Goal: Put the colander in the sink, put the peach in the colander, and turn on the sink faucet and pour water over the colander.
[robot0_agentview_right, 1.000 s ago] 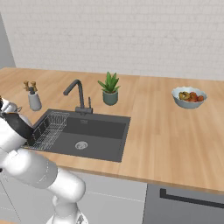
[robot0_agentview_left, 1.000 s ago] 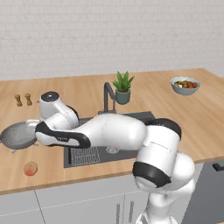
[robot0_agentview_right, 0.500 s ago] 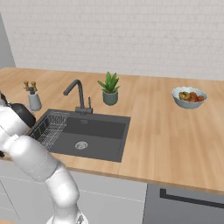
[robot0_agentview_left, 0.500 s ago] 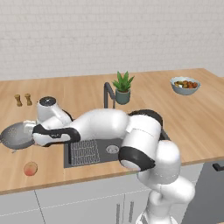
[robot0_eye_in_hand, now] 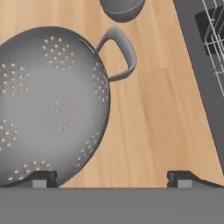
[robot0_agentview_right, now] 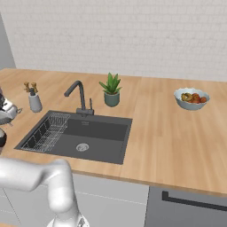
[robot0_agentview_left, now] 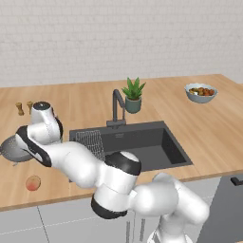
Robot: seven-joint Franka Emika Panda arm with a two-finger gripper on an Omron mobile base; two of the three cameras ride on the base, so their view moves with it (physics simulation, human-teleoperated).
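Note:
The colander (robot0_eye_in_hand: 48,105), a perforated silver-grey bowl, stands on the wooden counter left of the sink (robot0_agentview_left: 137,142); its side handle (robot0_eye_in_hand: 120,52) points toward the basin. My gripper (robot0_eye_in_hand: 113,179) hangs open just above the colander's sink-side rim, one fingertip over the rim and the other over bare wood, with nothing between them. From the left base camera the colander (robot0_agentview_left: 13,149) sits beside my wrist (robot0_agentview_left: 43,124). The peach (robot0_agentview_left: 32,182) lies on the counter in front of the colander. The dark faucet (robot0_agentview_left: 116,107) rises behind the sink.
A wire rack (robot0_agentview_right: 46,133) lines the sink's left side. A grey soap pump (robot0_agentview_right: 34,102) and two small shakers (robot0_agentview_right: 30,86) stand behind the colander. A potted plant (robot0_agentview_right: 111,91) and a bowl of fruit (robot0_agentview_right: 191,98) sit farther right.
The hand has swung left, away from the sink and over the colander's rim, while the elbow dropped lower. The jaws have stayed open.

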